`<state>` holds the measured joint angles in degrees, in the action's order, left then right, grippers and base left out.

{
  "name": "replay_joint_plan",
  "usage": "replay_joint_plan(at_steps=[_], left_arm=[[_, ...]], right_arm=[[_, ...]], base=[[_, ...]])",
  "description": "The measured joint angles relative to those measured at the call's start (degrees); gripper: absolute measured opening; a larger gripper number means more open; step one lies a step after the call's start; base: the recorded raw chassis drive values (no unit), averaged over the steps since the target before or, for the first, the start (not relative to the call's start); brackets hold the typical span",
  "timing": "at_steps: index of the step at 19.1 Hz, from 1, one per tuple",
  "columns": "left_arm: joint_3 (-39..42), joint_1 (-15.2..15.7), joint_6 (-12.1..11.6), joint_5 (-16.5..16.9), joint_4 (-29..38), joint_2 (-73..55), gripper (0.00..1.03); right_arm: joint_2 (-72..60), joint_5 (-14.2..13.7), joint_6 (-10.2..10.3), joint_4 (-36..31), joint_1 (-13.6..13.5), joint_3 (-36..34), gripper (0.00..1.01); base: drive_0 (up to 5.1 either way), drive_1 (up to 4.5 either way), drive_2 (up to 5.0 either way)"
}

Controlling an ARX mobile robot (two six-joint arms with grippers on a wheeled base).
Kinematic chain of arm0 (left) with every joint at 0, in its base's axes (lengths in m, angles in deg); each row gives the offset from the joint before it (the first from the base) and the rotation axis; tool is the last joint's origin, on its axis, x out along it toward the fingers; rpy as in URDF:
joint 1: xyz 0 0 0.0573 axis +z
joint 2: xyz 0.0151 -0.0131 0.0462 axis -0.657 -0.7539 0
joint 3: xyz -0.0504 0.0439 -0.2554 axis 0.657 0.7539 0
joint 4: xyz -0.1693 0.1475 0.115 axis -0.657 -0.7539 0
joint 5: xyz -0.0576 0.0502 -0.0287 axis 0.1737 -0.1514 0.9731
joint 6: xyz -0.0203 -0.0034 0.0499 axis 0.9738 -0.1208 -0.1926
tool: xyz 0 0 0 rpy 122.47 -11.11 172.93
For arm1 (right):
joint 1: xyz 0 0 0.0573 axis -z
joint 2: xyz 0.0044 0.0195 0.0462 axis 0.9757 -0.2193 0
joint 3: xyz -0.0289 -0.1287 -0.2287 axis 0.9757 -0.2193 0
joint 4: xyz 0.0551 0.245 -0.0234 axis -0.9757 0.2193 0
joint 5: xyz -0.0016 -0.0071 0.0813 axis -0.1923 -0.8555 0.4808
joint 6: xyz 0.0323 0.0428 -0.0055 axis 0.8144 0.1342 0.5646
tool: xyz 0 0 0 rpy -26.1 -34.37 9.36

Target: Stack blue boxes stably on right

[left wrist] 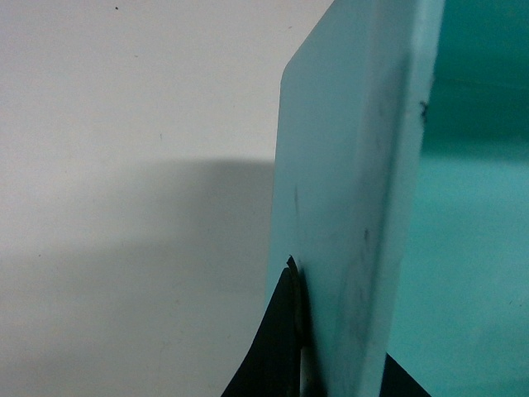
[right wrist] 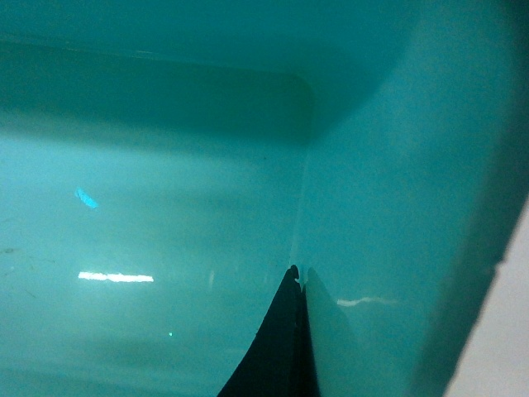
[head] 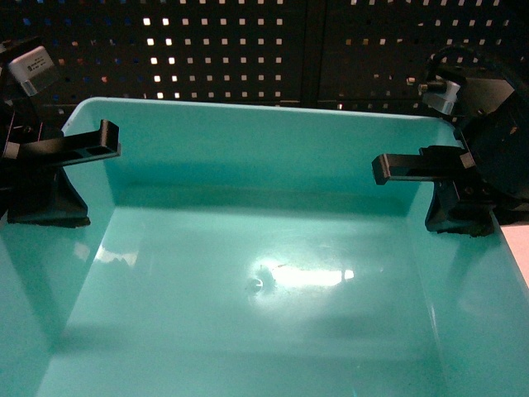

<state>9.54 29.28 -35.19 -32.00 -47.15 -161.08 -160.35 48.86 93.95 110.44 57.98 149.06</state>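
Note:
One light turquoise blue box (head: pixel 264 281) fills the head view, held up close to the camera with its plain inside showing. My left gripper (head: pixel 83 165) is shut on its left wall and my right gripper (head: pixel 430 186) is shut on its right wall. In the left wrist view the blue box's wall (left wrist: pixel 347 165) runs edge-on through the left gripper (left wrist: pixel 343 331), with a black finger on each side. The right wrist view looks into the blue box (right wrist: pixel 149 207). There one black finger of the right gripper (right wrist: pixel 318 289) presses on the inner wall, and the outer finger is hidden.
A black pegboard wall (head: pixel 248 50) stands behind the box. Beneath the box's left side the left wrist view shows a white surface (left wrist: pixel 124 165) carrying the box's shadow. A pale surface (head: pixel 517 248) shows past the box's right rim.

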Motion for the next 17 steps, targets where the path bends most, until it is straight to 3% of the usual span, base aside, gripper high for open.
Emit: replay_joint_plan(at_steps=[5,17], left_arm=[[0.0,0.2,0.02,-0.02,0.0,0.0,0.02],[-0.02,0.22,0.0,0.04,0.07,0.04,0.02]], right_arm=[[0.0,0.04,0.0,-0.07,-0.09,0.0,0.02],[0.02,0.17,0.0,0.0,-0.02,0.0,0.02]], base=[[-1.0,-0.98,-1.0],[2.3,-6.33,-1.1]])
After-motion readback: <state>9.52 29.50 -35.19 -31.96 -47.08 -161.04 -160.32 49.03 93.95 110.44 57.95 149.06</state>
